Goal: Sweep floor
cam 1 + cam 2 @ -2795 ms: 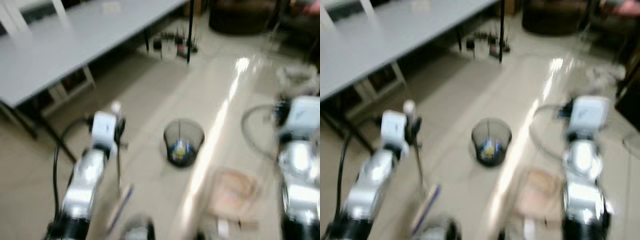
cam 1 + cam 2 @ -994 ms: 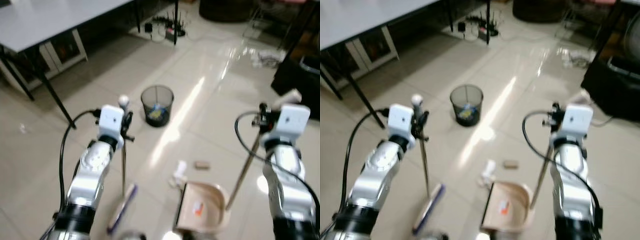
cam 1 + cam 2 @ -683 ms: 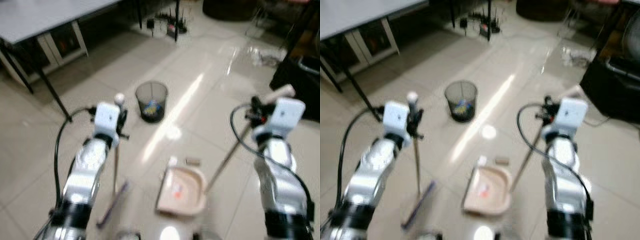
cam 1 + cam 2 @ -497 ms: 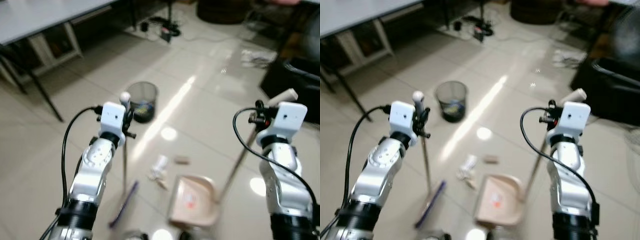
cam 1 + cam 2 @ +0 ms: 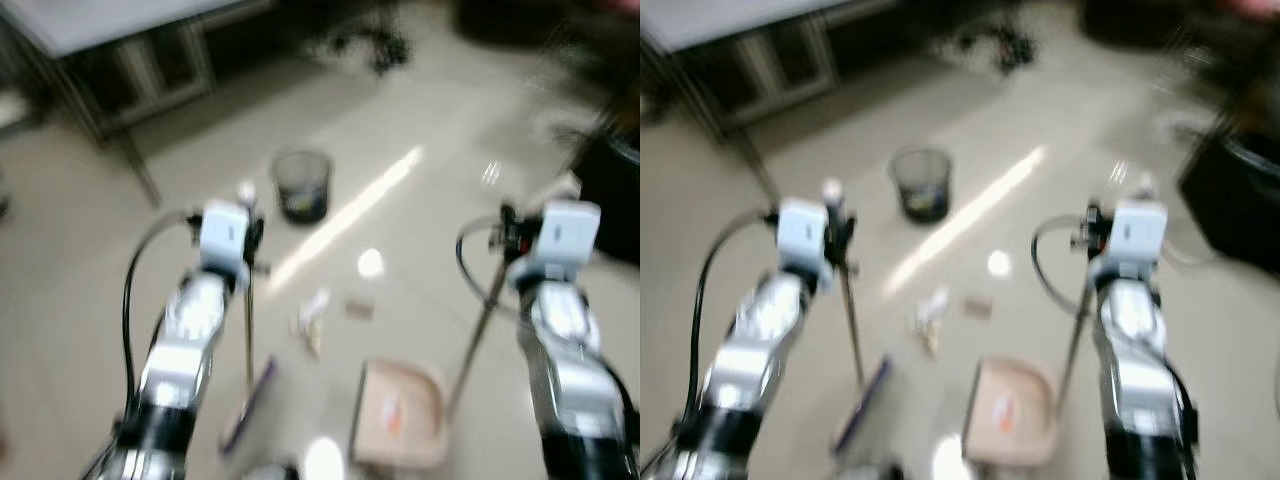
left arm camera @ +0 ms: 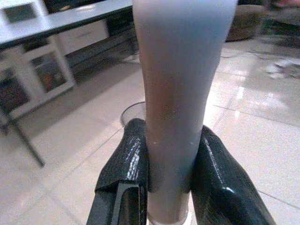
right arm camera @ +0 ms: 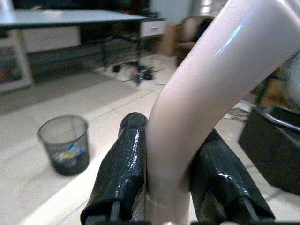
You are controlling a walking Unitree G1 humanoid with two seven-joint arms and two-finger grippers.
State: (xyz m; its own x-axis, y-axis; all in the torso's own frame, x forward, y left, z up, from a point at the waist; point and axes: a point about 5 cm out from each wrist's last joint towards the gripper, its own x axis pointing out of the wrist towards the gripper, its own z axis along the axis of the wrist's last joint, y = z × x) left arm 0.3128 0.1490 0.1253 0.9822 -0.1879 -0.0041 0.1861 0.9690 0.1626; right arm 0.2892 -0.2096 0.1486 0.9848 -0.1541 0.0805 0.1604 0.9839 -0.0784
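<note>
Broom and dustpan standing on the tiled floor, debris between them.

The broom (image 5: 248, 330) stands nearly upright, its thin pole ending in a pale grey handle, its dark bristle head angled on the tiles. The beige dustpan (image 5: 400, 414) lies flat, its long pole slanting upward to a curved cream grip. Pale scraps (image 5: 312, 315) lie just beyond, blurred.

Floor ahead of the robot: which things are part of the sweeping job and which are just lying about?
For the job:
- broom, handle clamped in left gripper
- dustpan, handle clamped in right gripper
- crumpled white litter
- small brown scrap
- mesh wastebasket, likely where the sweepings go

Lying about:
- grey table
- black furniture, at right
- dark, blurred clutter, far back
</note>
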